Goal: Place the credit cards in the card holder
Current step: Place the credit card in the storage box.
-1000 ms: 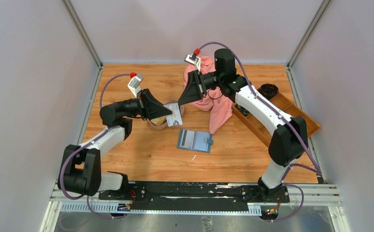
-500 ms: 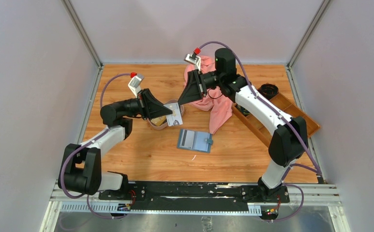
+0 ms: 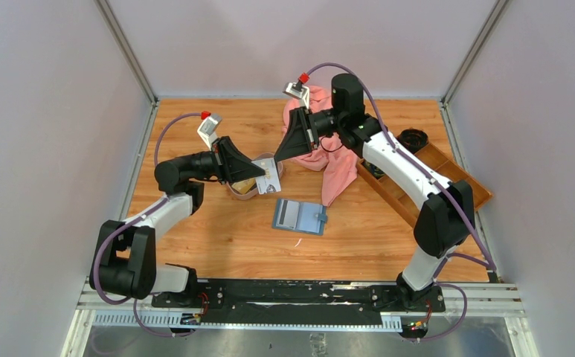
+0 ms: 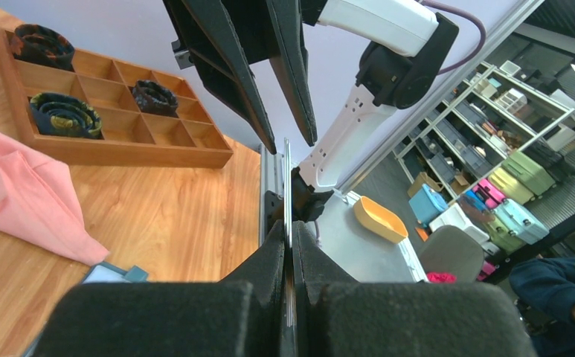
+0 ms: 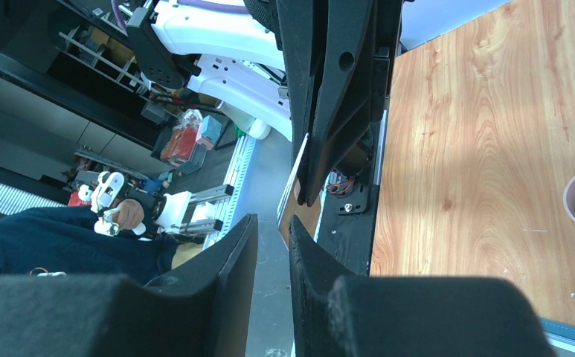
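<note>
Left pincer [image 4: 290, 249] clamped tight on thin pale grey-white plastic card [image 3: 269, 181], near oval beige tray [image 3: 239, 197]. Right pincer [image 5: 273, 238] jaws just came closer; small gap left, card tip between. Looks like hand-over starting. Teal-blue wallet card holder [image 3: 297, 216] lies open on table, just beside.

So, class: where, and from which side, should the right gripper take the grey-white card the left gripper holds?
Probably the free end of the grey-white card, sticking out beyond the left gripper. The right gripper should come from directly opposite, open jaws straddling the thin edge to clamp its flat faces.
</note>
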